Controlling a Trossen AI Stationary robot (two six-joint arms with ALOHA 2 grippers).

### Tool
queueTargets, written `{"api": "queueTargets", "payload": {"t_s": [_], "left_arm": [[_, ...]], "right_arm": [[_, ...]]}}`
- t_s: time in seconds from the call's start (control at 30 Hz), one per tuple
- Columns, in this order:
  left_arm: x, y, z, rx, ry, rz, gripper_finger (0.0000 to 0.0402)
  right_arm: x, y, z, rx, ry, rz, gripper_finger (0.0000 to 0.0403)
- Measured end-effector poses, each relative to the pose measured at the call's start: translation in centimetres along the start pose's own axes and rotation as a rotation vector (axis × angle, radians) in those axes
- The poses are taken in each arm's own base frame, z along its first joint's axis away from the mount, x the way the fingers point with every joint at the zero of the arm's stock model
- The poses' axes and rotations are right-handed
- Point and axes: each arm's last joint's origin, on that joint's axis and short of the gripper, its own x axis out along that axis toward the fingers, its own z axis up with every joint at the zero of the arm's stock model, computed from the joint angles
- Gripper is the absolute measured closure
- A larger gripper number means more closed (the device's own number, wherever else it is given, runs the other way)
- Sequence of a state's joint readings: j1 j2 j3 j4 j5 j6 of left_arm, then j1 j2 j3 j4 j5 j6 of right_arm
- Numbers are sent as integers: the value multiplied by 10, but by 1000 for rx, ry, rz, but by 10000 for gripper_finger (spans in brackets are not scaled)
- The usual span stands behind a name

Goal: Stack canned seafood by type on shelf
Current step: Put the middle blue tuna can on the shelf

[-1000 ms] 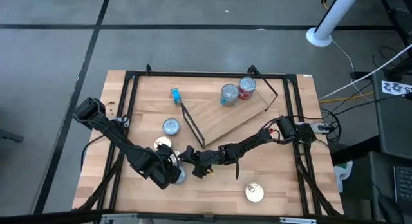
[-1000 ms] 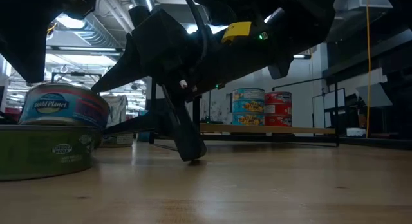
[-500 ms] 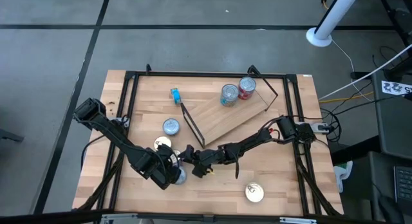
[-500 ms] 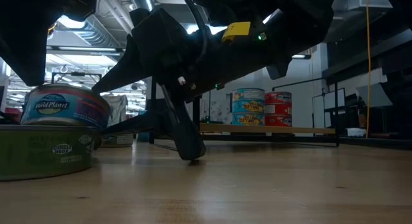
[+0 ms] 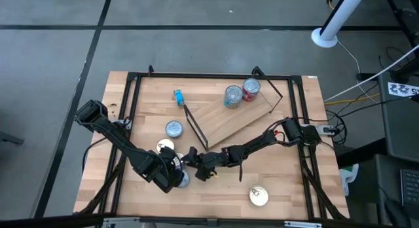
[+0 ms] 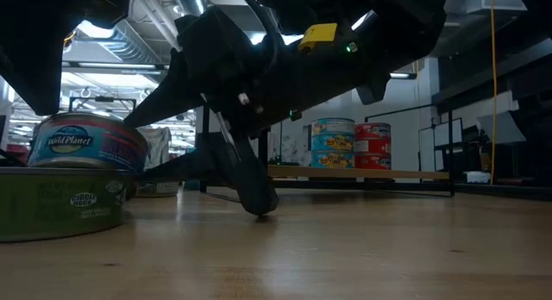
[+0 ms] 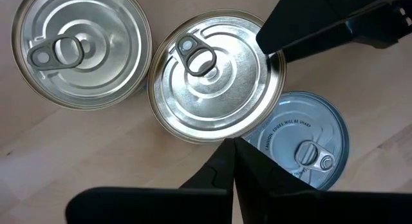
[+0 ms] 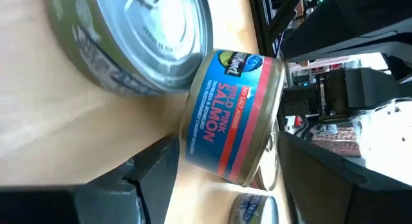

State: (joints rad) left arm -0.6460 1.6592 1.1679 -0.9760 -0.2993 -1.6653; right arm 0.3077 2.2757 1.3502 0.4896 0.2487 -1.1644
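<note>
Blue salmon tin (image 8: 233, 114) is sitting between my right gripper (image 8: 219, 176) fingers, spread apart. My left gripper (image 7: 248, 95) is shut and empty above a silver-lidded tin (image 7: 215, 76), frame centre.

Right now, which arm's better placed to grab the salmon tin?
Right, probably. The right gripper is open with the salmon tin between its fingers; the left gripper hovers over other tins.
</note>
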Motion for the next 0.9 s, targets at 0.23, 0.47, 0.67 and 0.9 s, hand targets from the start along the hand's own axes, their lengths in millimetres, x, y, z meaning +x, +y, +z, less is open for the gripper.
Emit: {"api": "queueTargets", "payload": {"t_s": [0.23,0.47,0.67,0.9], "left_arm": [[0,0,0,0,0,0,396],[0,0,0,0,0,0,396],[0,0,0,0,0,0,396],[0,0,0,-2,0,0,396]], "right_arm": [[0,0,0,64,-8,-2,141],[0,0,1,70,-26,10,141],[0,0,1,123,-48,13,141],[0,0,1,126,-40,12,141]]}}
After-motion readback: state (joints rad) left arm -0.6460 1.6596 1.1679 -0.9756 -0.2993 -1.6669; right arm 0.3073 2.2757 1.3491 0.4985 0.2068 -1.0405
